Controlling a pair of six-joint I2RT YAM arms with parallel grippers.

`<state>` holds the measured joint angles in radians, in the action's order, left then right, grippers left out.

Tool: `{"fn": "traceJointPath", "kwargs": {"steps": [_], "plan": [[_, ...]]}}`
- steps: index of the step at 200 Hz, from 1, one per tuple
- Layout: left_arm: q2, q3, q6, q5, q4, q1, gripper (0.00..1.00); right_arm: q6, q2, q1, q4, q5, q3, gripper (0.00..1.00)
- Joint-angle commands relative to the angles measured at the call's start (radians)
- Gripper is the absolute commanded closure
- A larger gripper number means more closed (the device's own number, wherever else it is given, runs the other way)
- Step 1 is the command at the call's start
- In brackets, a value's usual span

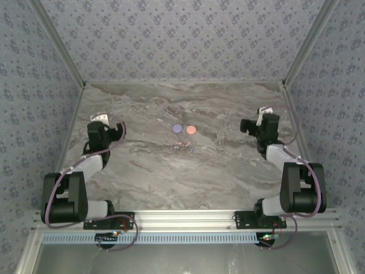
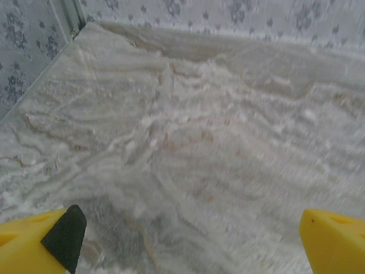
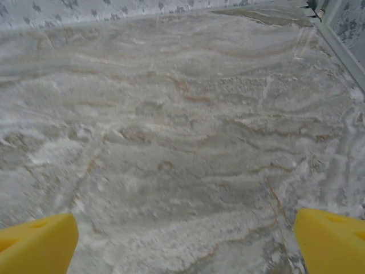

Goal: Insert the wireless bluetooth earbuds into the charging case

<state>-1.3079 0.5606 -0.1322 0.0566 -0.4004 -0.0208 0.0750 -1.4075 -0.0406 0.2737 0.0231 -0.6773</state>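
Seen from above, about four tiny orange-pink and bluish-purple earbuds [image 1: 190,149] lie mid-tabletop [image 1: 142,171] beside a purple disc [image 1: 178,128] and a pink disc [image 1: 191,130], well apart from the left arm [image 1: 94,160] and right arm [image 1: 279,154], whose jaws stand wide open and empty; being so small, the earbuds could easily squirt away when pinched.

A grey marble table [image 1: 142,171] fills the middle of the frame, blue flowery walls [image 1: 182,34] stand at the top and sides, and a metal rail [image 1: 188,216] runs along the bottom
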Motion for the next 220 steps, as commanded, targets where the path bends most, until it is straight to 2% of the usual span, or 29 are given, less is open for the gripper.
{"fn": "traceJointPath", "kwargs": {"steps": [1, 20, 54, 75, 107, 137, 182, 220], "plan": [[0.025, 0.095, -0.116, -0.068, 0.278, -0.002, 0.01, 0.089, 0.002, 0.013, -0.279, -0.092, -0.077, 0.00], [0.008, 0.151, -0.138, -0.149, 0.370, 0.031, 0.01, 0.092, -0.016, 0.040, -0.357, -0.176, -0.133, 0.00], [-0.082, 0.270, -0.116, -0.232, 0.475, 0.146, 0.01, 0.057, -0.074, 0.148, -0.501, -0.231, -0.250, 0.00], [-0.179, 0.363, -0.094, -0.295, 0.523, 0.211, 0.06, 0.068, -0.118, 0.206, -0.531, -0.254, -0.296, 0.02], [-0.339, 0.564, 0.024, -0.236, 0.676, 0.348, 0.09, 0.097, -0.168, 0.243, -0.556, -0.331, -0.346, 0.09], [-0.489, 0.756, 0.138, -0.212, 0.811, 0.426, 0.09, 0.112, -0.164, 0.245, -0.565, -0.319, -0.343, 0.10], [-0.704, 1.012, 0.290, -0.167, 0.978, 0.509, 0.08, 0.101, -0.145, 0.241, -0.601, -0.301, -0.337, 0.10], [-0.804, 1.129, 0.353, -0.217, 1.041, 0.530, 0.10, 0.101, -0.140, 0.236, -0.613, -0.291, -0.331, 0.10]]}}
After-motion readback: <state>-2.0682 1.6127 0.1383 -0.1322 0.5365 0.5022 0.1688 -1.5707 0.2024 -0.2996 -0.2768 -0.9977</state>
